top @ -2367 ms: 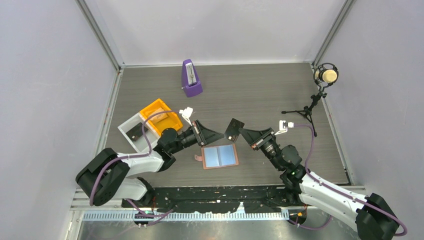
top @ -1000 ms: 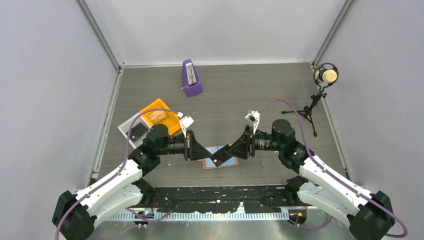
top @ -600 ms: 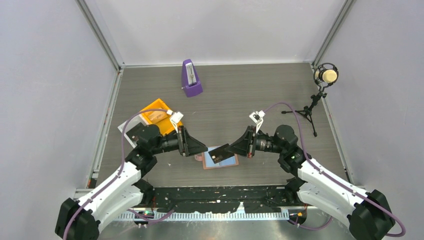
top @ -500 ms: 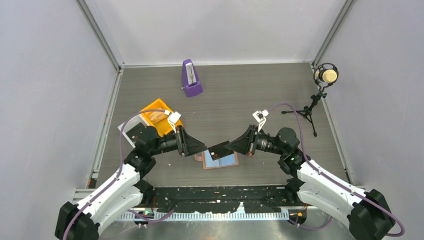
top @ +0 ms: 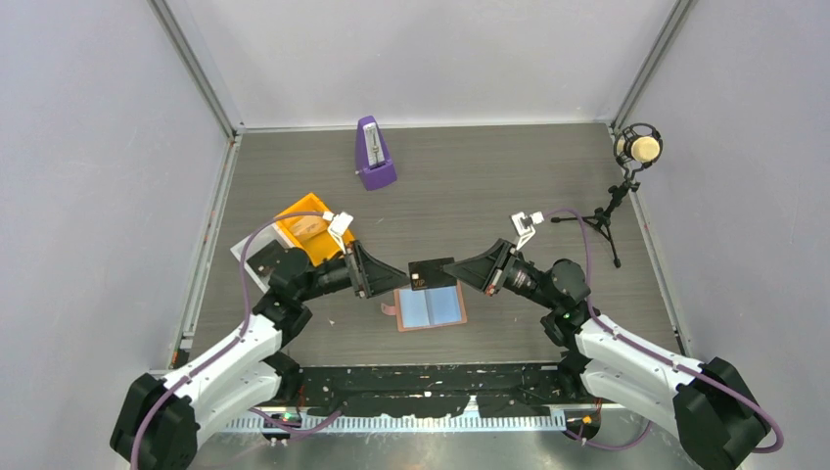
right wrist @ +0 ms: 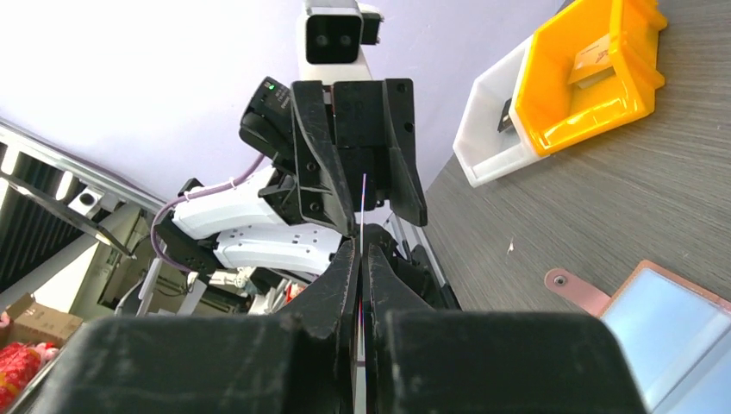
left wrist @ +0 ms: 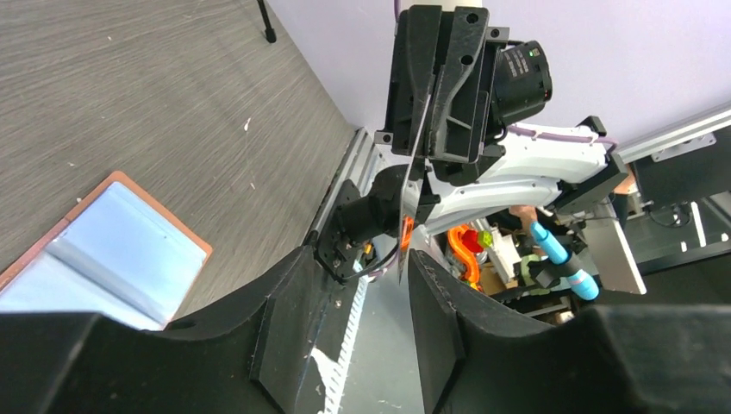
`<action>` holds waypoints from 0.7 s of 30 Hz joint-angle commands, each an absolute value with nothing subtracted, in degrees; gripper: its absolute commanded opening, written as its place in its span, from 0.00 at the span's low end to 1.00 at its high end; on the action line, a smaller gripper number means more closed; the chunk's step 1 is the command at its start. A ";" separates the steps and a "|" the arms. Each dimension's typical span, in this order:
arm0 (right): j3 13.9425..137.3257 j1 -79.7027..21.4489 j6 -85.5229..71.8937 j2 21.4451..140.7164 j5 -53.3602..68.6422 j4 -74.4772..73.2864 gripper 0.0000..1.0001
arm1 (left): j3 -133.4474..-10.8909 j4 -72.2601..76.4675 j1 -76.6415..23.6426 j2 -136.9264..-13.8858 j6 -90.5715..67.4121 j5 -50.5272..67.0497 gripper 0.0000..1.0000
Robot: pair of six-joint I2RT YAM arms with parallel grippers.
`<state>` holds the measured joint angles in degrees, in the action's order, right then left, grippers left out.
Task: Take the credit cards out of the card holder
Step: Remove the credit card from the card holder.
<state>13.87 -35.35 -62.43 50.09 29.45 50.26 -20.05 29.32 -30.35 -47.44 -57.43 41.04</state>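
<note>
Two black fingers (right wrist: 332, 289) of the right gripper (right wrist: 362, 254) are pressed together on a dark credit card (top: 432, 273), which the right wrist view shows edge-on as a thin line rising from between them. The card is held in the air, with its free end reaching towards the left gripper (left wrist: 362, 257). That gripper's jaws stand wide apart and hold nothing. In the left wrist view the card's thin edge runs down into the gap between the two fingers (left wrist: 297, 315). It seems to touch neither of them, though the angle makes that hard to judge.

Just below the card, on the near side, the card holder (top: 429, 307) lies spread open and flat on the grey table (top: 489, 176). Its blue-grey inner faces are up and its small tan tab (top: 389, 310) sticks out to the left.

Just beyond the left arm, an orange tray (top: 313, 227) sits over the far end of a white bin (top: 256, 257). A small dark flat piece (top: 264, 258) lies in the bin; it may be another card, but it is too small to tell.

A purple metronome (top: 374, 154) stands near the far edge of the table. A microphone (top: 638, 149) on its stand is at the far right corner.
</note>
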 commanded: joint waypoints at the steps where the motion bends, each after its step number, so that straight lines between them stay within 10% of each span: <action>1: 14.46 -35.16 -64.31 50.03 26.84 55.15 0.05 | -19.21 42.67 -30.31 -50.60 -62.60 40.78 0.46; 9: 14.42 -35.16 -64.20 52.16 25.50 54.85 0.05 | -21.05 47.69 -31.11 -55.19 -65.62 41.37 0.38; 15: 14.12 -35.18 -64.01 53.40 25.22 54.67 0.05 | -21.50 47.70 -31.20 -55.35 -65.70 41.11 0.00; 21: 13.87 -35.16 -62.35 52.93 26.00 53.04 0.34 | -24.29 34.65 -30.24 -52.58 -60.26 40.22 0.00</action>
<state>13.85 -35.29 -64.01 53.56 26.02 51.72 -20.21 41.06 -31.00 -55.33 -65.06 40.99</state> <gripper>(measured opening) 0.251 0.009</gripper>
